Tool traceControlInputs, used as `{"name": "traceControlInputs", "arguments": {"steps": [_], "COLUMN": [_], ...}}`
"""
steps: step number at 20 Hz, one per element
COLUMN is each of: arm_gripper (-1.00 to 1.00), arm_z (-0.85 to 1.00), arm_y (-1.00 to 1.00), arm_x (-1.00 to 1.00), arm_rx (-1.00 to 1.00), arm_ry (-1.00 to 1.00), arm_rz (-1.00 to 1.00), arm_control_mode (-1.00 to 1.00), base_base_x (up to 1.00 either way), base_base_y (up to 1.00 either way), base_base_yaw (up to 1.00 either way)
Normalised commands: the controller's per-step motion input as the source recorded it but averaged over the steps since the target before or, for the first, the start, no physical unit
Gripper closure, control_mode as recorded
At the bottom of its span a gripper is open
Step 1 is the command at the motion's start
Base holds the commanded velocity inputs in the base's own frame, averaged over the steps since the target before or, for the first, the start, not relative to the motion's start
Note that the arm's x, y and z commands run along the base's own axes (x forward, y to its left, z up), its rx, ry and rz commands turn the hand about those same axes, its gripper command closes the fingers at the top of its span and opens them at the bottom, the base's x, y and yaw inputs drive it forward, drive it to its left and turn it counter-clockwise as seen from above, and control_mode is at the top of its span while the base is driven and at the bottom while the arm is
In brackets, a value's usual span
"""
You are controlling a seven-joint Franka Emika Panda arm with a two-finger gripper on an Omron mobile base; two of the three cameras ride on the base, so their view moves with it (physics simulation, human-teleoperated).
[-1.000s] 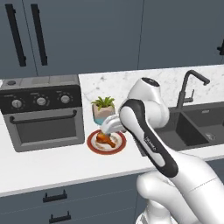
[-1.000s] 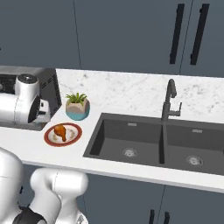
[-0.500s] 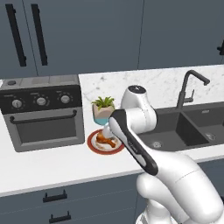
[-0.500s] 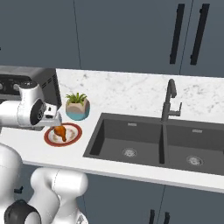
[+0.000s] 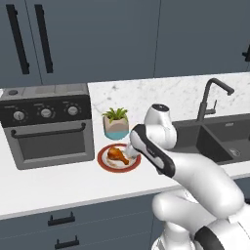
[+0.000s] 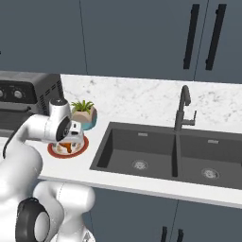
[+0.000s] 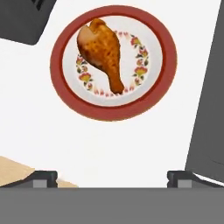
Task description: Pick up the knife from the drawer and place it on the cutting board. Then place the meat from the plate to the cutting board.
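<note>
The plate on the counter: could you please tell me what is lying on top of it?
On the plate lies the meat, an orange-brown drumstick across its flowered centre. The plate's middle beneath the meat is covered. In the right base view the arm hides part of the plate.

Even, shadowless rendered light; soft low-resolution blur throughout, no glare or edge distortion.

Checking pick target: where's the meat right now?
The meat lies on the plate, on the counter between the toaster oven and the sink, just in front of the potted plant.
</note>
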Motion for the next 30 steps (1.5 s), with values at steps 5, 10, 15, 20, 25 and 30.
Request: {"name": "traceControlInputs", "arguments": {"steps": [5, 10, 15, 20, 25, 30], "arm_gripper": [-1.00, -1.00, -1.00, -1.00, -1.00, -1.00], "arm_z": [-0.47, -0.39, -0.27, -0.17, -0.26, -0.37], "arm_y": [0.48, 0.26, 0.00, 0.00, 0.00, 0.06], "arm_x": [0.31, 0.50, 0.43, 0.44, 0.22, 0.00], "arm_rx": [0.00, -0.02, -0.04, -0.01, -0.01, -0.02], "arm_ry": [0.00, 0.00, 0.00, 0.00, 0.00, 0.00], "arm_rz": [0.04, 0.00, 0.00, 0.00, 0.00, 0.00], "arm_control_mode": [-1.00, -1.00, -1.00, -1.00, -1.00, -1.00], "base_base_x": [0.00, 0.00, 0.00, 0.00, 0.00, 0.00], "base_base_y": [0.00, 0.00, 0.00, 0.00, 0.00, 0.00], "base_base_yaw": [0.00, 0.00, 0.00, 0.00, 0.00, 0.00]}}
